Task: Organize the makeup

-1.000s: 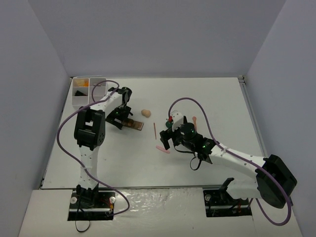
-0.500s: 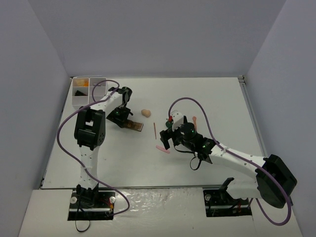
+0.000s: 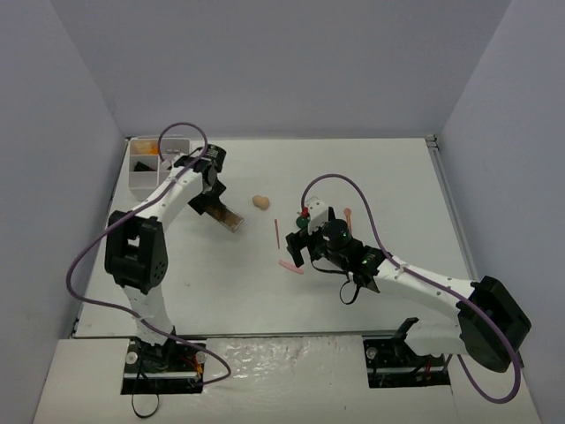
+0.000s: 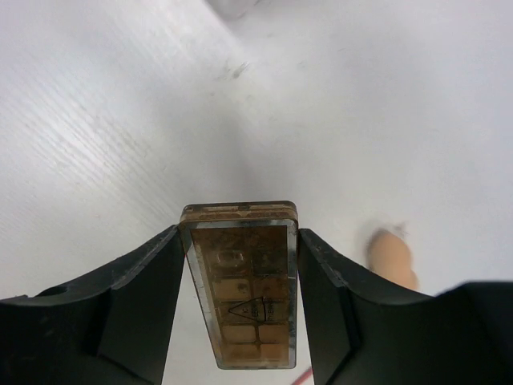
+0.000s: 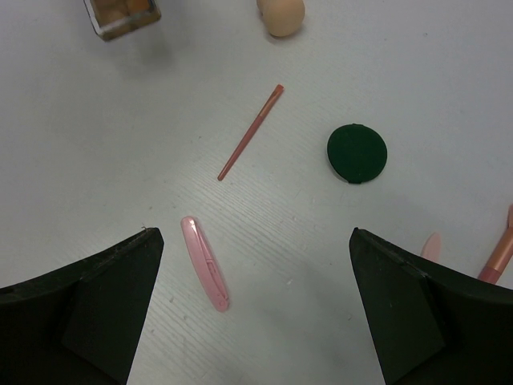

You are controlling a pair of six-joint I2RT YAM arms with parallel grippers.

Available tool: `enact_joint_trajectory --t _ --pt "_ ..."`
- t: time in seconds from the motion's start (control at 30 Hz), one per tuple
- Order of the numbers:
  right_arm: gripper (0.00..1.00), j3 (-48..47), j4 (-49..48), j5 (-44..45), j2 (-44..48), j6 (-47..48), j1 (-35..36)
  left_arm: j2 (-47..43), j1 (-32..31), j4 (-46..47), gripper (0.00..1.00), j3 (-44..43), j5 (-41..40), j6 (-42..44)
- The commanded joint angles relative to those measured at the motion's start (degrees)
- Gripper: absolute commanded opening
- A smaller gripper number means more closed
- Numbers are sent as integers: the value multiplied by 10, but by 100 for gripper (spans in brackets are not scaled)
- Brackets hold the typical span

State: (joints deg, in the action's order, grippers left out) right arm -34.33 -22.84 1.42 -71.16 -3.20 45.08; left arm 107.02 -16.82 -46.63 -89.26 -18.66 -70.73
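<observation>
My left gripper point(image 3: 212, 199) is shut on a brown rectangular eyeshadow palette point(image 3: 229, 217) and holds it tilted above the table; in the left wrist view the palette point(image 4: 240, 289) sits tight between both black fingers. My right gripper point(image 5: 255, 241) stands wide open above the table with nothing between its fingers. Below it lie a pink stick point(image 5: 204, 262), a thin dark-red pencil point(image 5: 250, 132) and a dark-green round compact point(image 5: 357, 152). A beige sponge point(image 3: 260, 202) rests between the two arms.
The white four-compartment box point(image 3: 160, 164) stands at the back left corner, with orange items and a dark item inside. More pink pieces point(image 5: 501, 249) lie to the right of the compact. The right arm's purple cable point(image 3: 340, 181) loops over the table.
The left gripper closed on the palette, then lifted it off the table and carried it a little back and left. The right arm has not moved.
</observation>
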Motion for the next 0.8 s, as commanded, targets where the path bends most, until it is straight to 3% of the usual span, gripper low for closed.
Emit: enact_joint_trajectory --t 0.0,0.17,0.3,0.53,0.77 --pt "99 -32 -23 21 12 0 5 -144 -1 114 13 15 -51 158" --pt "99 -32 -24 25 9 1 8 -229 2 261 10 46 -45 365" --pt "99 -36 -20 23 0 1 9 -252 36 375 8 52 0 466" --pt "100 -32 -25 13 9 4 11 -203 113 605 8 51 96 545" --pt "100 -24 -37 -15 24 12 13 -126 154 743 9 27 150 596"
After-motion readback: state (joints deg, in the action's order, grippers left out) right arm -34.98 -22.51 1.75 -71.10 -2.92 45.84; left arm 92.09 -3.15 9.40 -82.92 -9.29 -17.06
